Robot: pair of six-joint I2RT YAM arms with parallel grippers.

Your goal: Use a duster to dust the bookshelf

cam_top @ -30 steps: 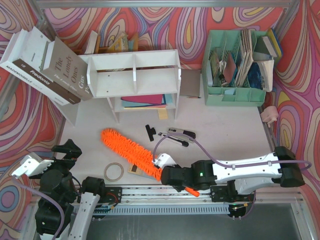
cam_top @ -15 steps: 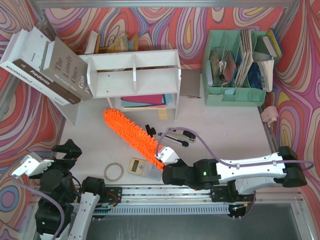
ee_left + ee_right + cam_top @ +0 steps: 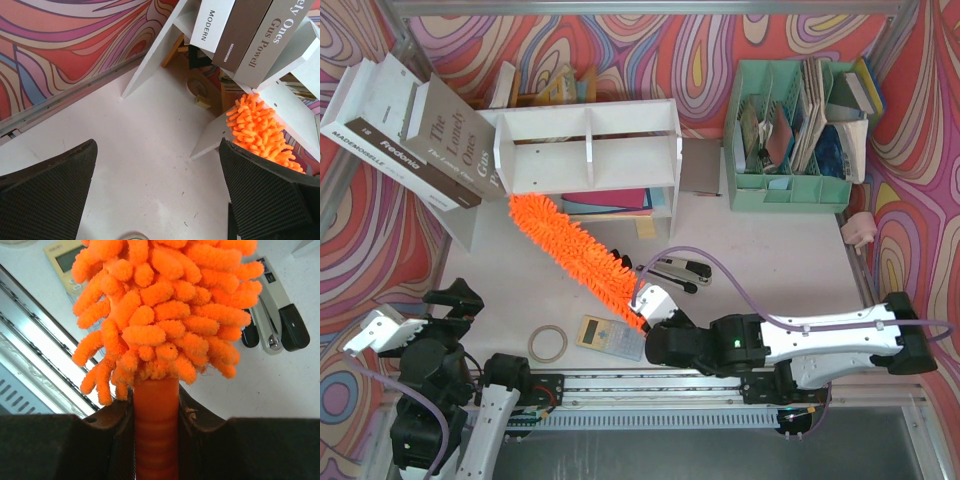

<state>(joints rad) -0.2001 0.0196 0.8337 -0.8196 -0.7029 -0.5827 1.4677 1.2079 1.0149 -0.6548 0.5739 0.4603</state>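
- Upper left of the top view: large books (image 3: pixel 410 130) leaning against the left end of the bookshelf (image 3: pixel 590 120).
- Lower left corner: left gripper (image 3: pixel 157 160) hanging above bare table, jaws spread wide, nothing between them.
- Upper centre: bookshelf standing near the back wall, 2 tiers, coloured sheets lying flat on the lower tier.
- Centre: duster (image 3: pixel 570 250) slanting from lower right up to upper left, fluffy tip up at the front edge of the shelf's upper tier, by the books, seemingly touching it, though the wrist view leaves the contact unclear.
- Lower centre: tape roll (image 3: pixel 548 343) and calculator (image 3: pixel 610 335) flat on the table, just below the duster.
- Centre right: right gripper (image 3: pixel 156 415) clamped narrowly on the duster's orange handle, just under the fluff.
- Just above that gripper: stapler (image 3: pixel 680 268) lying on the table.
- Upper right: mint-green organizer (image 3: pixel 790 190) packed with papers.
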